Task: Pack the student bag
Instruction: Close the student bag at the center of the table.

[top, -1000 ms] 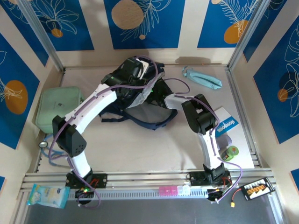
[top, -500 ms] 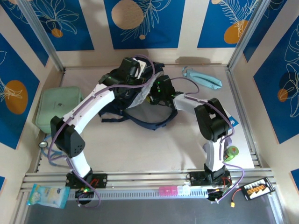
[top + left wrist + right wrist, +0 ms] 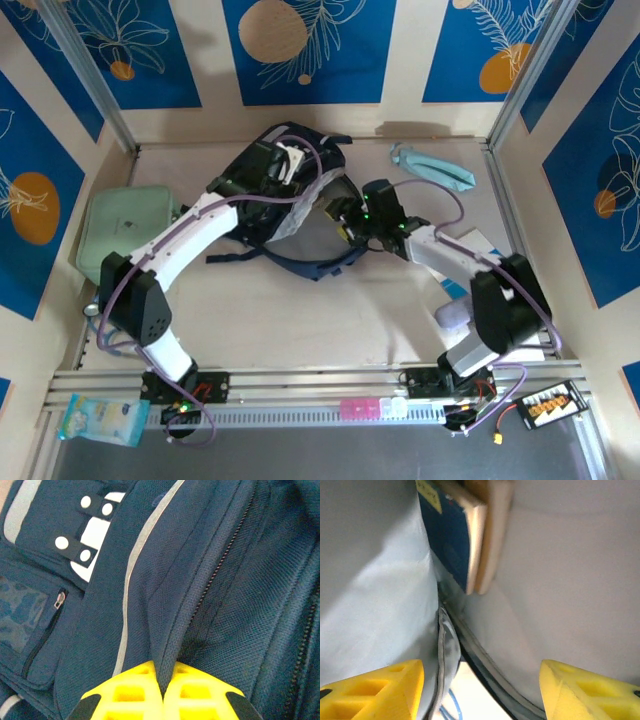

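Note:
The navy student bag lies at the back middle of the table, its mouth held up so the grey lining shows. My left gripper is shut on a fold of the bag's navy fabric beside a zip; the white buckle patch lies up-left of it. My right gripper reaches into the bag's mouth from the right, open, nothing between its fingers. Inside the bag's grey lining stands a blue book with pale page edges, well ahead of the fingertips.
A pale mint-green zip case lies at the left. A teal pouch is at the back right. A white and blue book lies under my right arm. The bag's dark straps trail toward the front.
My right arm has swung out to the right, shifting its gripper slightly right and to the front at the bag's mouth, and its jaws have widened. My left gripper has moved slightly to the front and left.

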You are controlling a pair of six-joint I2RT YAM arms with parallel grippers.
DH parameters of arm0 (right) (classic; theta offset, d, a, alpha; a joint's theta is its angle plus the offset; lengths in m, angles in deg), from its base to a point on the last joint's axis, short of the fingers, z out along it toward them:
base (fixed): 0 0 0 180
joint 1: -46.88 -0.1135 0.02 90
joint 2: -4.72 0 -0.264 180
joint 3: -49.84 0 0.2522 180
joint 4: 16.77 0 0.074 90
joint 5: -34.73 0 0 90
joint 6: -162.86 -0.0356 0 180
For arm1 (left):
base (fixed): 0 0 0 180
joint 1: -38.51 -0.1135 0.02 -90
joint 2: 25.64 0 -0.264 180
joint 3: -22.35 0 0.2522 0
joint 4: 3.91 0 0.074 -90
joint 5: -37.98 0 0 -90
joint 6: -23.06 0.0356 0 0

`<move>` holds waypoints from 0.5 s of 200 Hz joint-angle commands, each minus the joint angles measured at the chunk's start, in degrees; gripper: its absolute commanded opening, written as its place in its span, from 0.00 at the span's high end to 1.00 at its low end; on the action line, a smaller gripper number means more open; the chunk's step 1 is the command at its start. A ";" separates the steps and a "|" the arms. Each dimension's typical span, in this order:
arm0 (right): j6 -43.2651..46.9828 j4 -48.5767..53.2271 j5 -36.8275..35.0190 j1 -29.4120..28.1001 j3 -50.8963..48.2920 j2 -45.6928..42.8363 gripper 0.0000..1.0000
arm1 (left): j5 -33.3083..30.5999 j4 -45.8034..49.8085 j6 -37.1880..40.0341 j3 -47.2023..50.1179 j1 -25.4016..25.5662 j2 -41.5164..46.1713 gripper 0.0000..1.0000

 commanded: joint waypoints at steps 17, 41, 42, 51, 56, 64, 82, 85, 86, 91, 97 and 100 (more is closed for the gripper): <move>5.80 14.37 -15.28 0.01 -7.15 -12.32 0.37 | 3.25 -4.62 3.39 8.62 -3.02 4.63 1.00; 10.32 24.67 -25.10 1.19 -6.04 -17.36 0.34 | 12.31 -4.46 2.44 11.56 -3.03 6.62 0.72; 10.52 25.04 -25.42 1.32 -5.95 -17.51 0.33 | 12.76 -4.50 2.33 11.66 -3.07 6.71 0.70; 12.45 28.03 -27.38 2.60 -5.11 -18.69 0.29 | 16.60 -4.61 1.78 12.38 -3.12 7.59 0.48; 13.67 29.31 -27.71 3.59 -4.86 -19.24 0.27 | 19.54 -4.97 2.12 12.89 -3.12 8.10 0.43; 15.84 30.19 -27.40 5.65 -4.82 -20.02 0.25 | 22.81 -6.45 2.34 14.13 -3.12 9.04 0.36; 20.45 30.20 -23.67 11.40 -5.13 -20.85 0.21 | 24.65 -11.87 1.35 18.31 -3.12 11.64 0.22; 21.21 30.03 -22.75 12.44 -5.15 -20.83 0.21 | 24.25 -12.58 1.06 18.94 -3.26 12.04 0.19; 21.54 30.01 -22.31 12.83 -5.15 -20.78 0.20 | 24.09 -12.82 0.97 19.13 -3.27 12.24 0.18; 22.64 29.96 -20.54 14.73 -4.92 -20.46 0.19 | 23.12 -13.91 0.16 20.14 -3.25 13.08 0.13; 23.63 29.90 -18.48 16.99 -4.63 -19.91 0.17 | 21.02 -15.06 -0.91 21.16 -3.35 14.15 0.06; 24.26 29.89 -17.24 18.23 -4.45 -19.48 0.16 | 19.97 -15.53 -1.50 21.82 -3.38 14.75 0.03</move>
